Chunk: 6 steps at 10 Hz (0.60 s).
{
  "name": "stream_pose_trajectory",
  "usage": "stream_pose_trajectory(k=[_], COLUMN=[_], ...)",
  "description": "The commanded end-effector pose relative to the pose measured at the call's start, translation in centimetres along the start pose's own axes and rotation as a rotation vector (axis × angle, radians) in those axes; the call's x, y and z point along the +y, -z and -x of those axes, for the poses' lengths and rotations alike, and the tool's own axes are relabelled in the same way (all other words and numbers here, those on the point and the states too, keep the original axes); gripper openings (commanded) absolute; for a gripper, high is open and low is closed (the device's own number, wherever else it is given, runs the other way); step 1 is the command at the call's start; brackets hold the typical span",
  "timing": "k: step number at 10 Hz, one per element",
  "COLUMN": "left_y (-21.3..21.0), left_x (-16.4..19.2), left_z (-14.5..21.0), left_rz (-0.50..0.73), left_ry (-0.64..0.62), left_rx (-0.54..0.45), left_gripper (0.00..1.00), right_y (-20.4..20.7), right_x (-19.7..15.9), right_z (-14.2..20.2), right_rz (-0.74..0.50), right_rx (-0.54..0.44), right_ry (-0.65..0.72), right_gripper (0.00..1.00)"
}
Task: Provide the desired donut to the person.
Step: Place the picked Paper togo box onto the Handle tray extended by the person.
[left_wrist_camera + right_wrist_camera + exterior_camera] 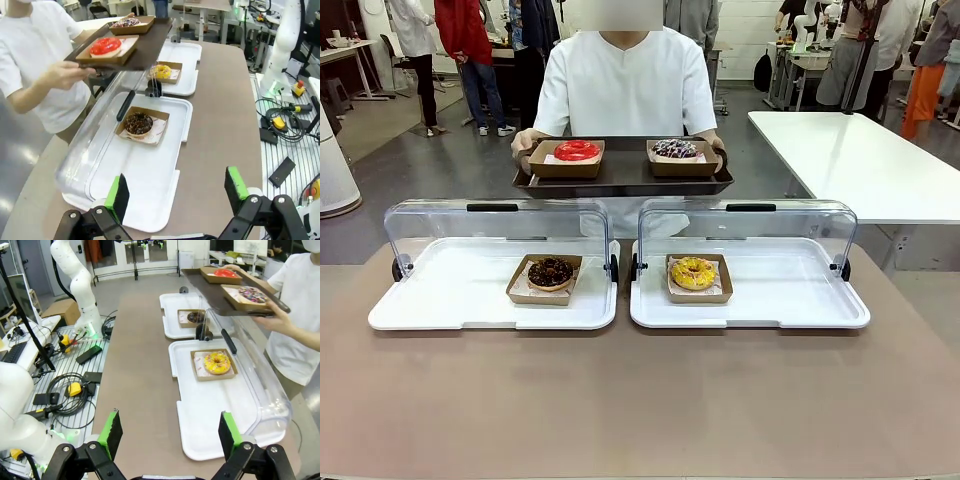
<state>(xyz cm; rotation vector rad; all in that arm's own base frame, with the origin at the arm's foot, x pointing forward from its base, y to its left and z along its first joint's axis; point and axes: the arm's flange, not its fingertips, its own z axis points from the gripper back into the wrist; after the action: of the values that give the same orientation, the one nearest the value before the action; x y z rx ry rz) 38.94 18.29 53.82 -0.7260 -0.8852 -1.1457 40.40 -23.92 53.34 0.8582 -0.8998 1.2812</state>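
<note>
A person in a white shirt (625,85) stands at the far side holding a dark tray (620,180) with a red donut (577,150) and a sprinkled chocolate donut (674,149), each in a cardboard box. On the table, a chocolate donut (550,272) lies boxed in the left white tray (440,300); a yellow donut (693,273) lies boxed in the right white tray (790,300). Both clear lids stand raised. My left gripper (177,197) is open, hovering short of the near end of the left tray. My right gripper (170,432) is open, over the table beside the right tray's near end.
A white table (860,160) stands at the back right. Bystanders stand farther back. In the wrist views, cables and small devices (70,390) lie on a metal platform beside the brown table (640,400).
</note>
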Motion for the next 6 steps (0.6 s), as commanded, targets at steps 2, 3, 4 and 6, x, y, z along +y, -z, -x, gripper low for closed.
stream_pose_trajectory(k=[2, 3, 4, 6], left_y=[-0.44, -0.73, -1.04, -0.73], left_x=[-0.03, -0.77, -0.94, -0.18], left_z=[0.96, 1.22, 1.30, 1.12], left_rz=[-0.025, -0.034, -0.032, -0.018], left_ry=[0.020, 0.028, 0.042, -0.012], left_rx=[-0.026, -0.020, -0.011, -0.004], left_gripper=[1.00, 1.00, 1.00, 1.00], right_y=[0.07, 0.07, 0.07, 0.07], right_x=[-0.02, -0.02, -0.02, -0.02], right_z=[-0.02, -0.02, -0.02, -0.02], right_rz=[-0.002, -0.002, -0.002, -0.002], right_rx=[-0.003, -0.003, -0.003, -0.003], right_ry=[-0.003, -0.003, -0.003, -0.003], right_gripper=[1.00, 1.00, 1.00, 1.00])
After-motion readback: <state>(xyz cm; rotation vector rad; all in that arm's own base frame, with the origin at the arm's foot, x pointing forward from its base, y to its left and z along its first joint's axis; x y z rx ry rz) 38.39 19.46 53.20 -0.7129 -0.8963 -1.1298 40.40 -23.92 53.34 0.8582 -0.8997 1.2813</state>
